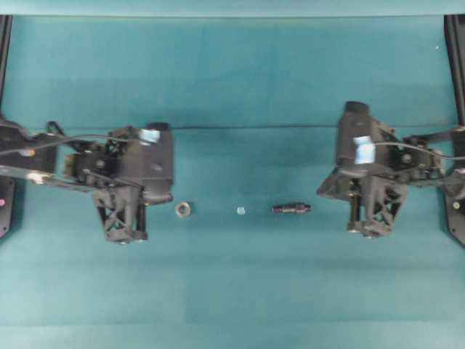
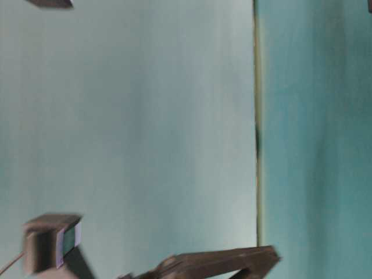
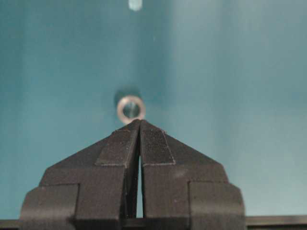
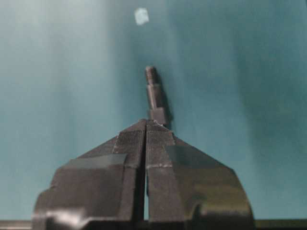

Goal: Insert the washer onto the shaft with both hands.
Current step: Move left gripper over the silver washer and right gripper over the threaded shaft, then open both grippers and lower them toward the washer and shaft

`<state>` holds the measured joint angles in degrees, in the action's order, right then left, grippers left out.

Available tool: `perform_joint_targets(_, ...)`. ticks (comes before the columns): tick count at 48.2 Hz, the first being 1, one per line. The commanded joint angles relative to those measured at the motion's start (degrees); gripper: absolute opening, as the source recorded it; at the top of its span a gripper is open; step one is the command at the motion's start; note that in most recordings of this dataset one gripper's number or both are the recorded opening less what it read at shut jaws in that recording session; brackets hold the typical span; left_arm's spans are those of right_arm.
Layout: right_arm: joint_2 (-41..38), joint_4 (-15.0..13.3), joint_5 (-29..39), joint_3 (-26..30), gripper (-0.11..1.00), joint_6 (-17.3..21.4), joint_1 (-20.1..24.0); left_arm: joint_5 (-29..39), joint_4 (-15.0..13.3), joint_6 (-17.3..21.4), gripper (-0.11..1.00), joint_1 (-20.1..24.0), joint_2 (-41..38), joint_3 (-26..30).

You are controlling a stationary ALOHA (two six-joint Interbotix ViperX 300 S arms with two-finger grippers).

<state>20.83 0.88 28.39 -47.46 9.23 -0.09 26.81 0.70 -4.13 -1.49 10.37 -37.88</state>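
The washer (image 1: 183,209), a small silvery ring, lies flat on the teal table just right of my left gripper (image 1: 166,195). In the left wrist view the washer (image 3: 131,109) sits right beyond the fingertips of the left gripper (image 3: 139,122), which is shut and empty. The shaft (image 1: 291,209), a short dark stepped rod, lies on its side left of my right gripper (image 1: 325,190). In the right wrist view the shaft (image 4: 154,96) points away from the right gripper (image 4: 146,122), which is shut and empty, with the tips at the rod's near end.
A tiny pale white-blue bit (image 1: 240,211) lies on the table between the washer and the shaft. It also shows in the left wrist view (image 3: 135,5) and the right wrist view (image 4: 141,16). The table-level view is blurred and shows only arm parts (image 2: 215,264).
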Motion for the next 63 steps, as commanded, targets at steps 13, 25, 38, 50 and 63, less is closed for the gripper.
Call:
perform_joint_targets(13, -7.65, -0.26, 4.75, 6.24, -0.1, -5.27, 0.53, 1.14, 0.09, 0.18, 0.02, -0.44, -5.1, 3.25)
perform_joint_targets(25, -11.16, -0.26, 4.75, 8.17, -0.1, -7.73, 0.53, 1.41, 0.18, 0.09, 0.02, -0.26, -8.7, 3.52)
perform_joint_targets(38, -13.27, -0.26, 4.75, 9.32, -0.1, -8.7, 0.53, 0.09, 0.35, 0.53, 0.02, 0.09, -10.72, 3.6)
perform_joint_targets(50, -15.29, -0.26, 4.22, 8.96, -0.1, -8.79, 0.44, -0.7, 0.35, 0.53, 0.02, 0.18, -11.6, 3.6)
perform_joint_targets(63, -17.93, -0.26, 2.46, 7.91, -0.1, -8.88, 0.44, -0.79, 0.35, 0.53, 0.02, 0.26, -12.39, 4.22)
